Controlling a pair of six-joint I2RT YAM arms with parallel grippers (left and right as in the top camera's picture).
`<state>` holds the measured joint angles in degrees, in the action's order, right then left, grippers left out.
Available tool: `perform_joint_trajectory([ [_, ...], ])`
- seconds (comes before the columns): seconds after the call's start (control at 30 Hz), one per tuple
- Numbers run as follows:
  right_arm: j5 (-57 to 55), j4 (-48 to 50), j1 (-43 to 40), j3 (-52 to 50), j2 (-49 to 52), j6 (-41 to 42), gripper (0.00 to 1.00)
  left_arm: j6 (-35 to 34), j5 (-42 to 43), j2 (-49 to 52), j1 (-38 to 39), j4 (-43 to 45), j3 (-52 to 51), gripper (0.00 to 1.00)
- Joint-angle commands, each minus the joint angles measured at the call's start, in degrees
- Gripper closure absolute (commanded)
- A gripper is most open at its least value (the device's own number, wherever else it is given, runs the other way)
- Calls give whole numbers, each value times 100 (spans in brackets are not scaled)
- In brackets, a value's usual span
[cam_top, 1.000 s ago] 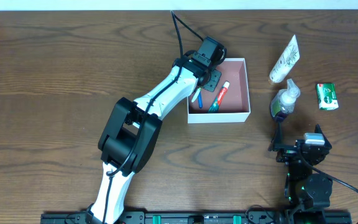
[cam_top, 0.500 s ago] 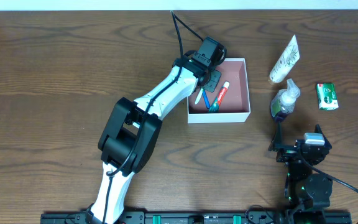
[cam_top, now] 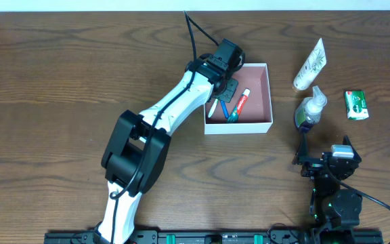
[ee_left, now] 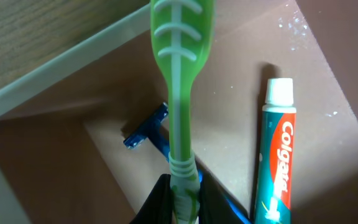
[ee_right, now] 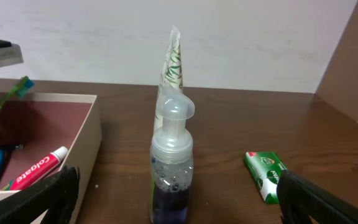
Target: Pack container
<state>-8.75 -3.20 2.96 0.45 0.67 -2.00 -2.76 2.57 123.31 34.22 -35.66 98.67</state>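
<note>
- The container (cam_top: 239, 128) is set toward the far side of the surface; a razor (ee_left: 148, 132) and toothpaste (ee_left: 277, 162) are already held in it.
- A green toothbrush (ee_left: 180, 93) is clamped by its handle in the jaws of the left gripper (ee_left: 182, 199), low over the box, presumably to be laid alongside.
- The jaws of the right gripper (ee_right: 182, 193) are spread, empty, facing the pump bottle (ee_right: 171, 162).

The toothbrush (ee_left: 180, 93) is lime green, the razor (ee_left: 146, 132) blue, the toothpaste (ee_left: 276, 168) red, teal and white; the container (cam_top: 260, 96) has white walls and a pink-brown floor.
</note>
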Motion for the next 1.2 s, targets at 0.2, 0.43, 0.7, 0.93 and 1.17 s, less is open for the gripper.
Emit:
perform_joint_trajectory([
  [0.2,2,-24,85,-13,-37,-63,1,-225,-66,-245,-24,-549,122,94],
  [0.43,2,-24,85,-13,-37,-63,1,-251,170,-245,-24,-782,122,89],
  [0.7,2,-24,85,-13,-37,-63,1,-247,190,-245,-28,-778,122,77],
  [0.93,2,-24,85,-13,-37,-63,1,-245,190,-245,-28,-756,122,68],
  [1.17,2,-24,85,-13,-37,-63,1,-227,195,-247,-28,-691,348,65],
])
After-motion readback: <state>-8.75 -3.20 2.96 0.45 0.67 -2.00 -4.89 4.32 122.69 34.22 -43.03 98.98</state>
